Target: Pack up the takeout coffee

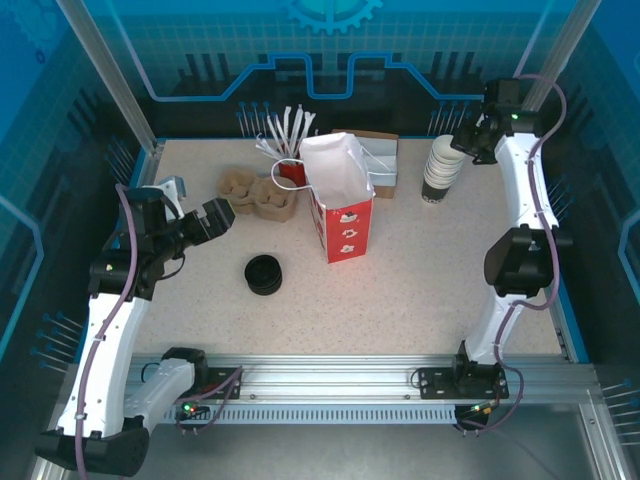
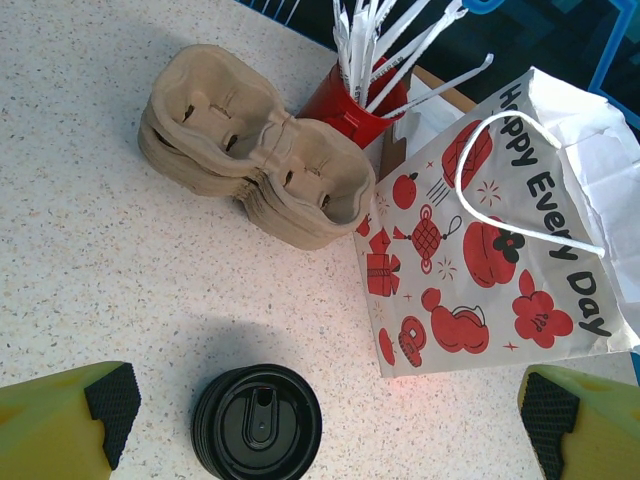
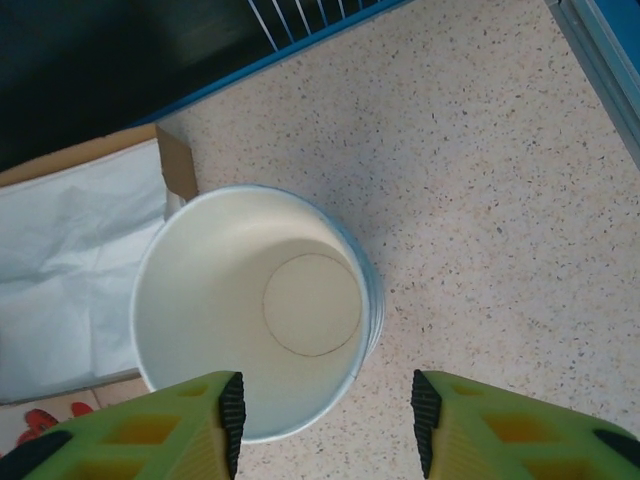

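Takeout coffee cup (image 3: 250,300), lidless, tops the stack (image 1: 440,170) at the worktop's (image 1: 420,290) far right corner. Right tool (image 3: 320,415) sits half open astride its rim, gripping nothing, likely to lift 1 cup. Left tool (image 2: 328,405), wide open and empty, hovers over black lids (image 2: 257,420).

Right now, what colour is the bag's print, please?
Red on the white bag, best in left wrist view.

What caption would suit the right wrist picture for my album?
The open right pincer poised above a stack of white paper cups on the speckled table.
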Robot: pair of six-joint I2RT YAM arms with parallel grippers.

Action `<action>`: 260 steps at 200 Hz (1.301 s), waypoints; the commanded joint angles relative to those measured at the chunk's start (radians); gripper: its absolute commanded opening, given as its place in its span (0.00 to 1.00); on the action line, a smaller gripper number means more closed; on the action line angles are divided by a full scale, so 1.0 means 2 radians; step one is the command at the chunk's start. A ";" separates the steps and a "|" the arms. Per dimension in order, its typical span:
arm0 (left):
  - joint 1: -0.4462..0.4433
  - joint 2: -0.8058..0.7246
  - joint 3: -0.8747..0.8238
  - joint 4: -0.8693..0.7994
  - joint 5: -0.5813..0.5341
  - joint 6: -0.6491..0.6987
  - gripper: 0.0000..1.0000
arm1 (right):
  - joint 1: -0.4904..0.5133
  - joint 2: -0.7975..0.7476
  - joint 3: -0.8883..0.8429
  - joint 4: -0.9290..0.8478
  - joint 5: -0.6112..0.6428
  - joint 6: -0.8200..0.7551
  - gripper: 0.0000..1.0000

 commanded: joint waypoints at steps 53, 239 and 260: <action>-0.003 -0.004 -0.014 0.003 0.021 -0.016 0.99 | -0.009 0.034 0.016 -0.011 0.001 -0.010 0.40; -0.003 -0.006 -0.015 0.008 0.042 -0.026 0.99 | -0.010 0.033 0.025 -0.018 0.002 -0.018 0.04; -0.003 -0.006 -0.010 0.007 0.047 -0.027 0.99 | -0.010 0.018 0.025 -0.021 -0.001 -0.019 0.02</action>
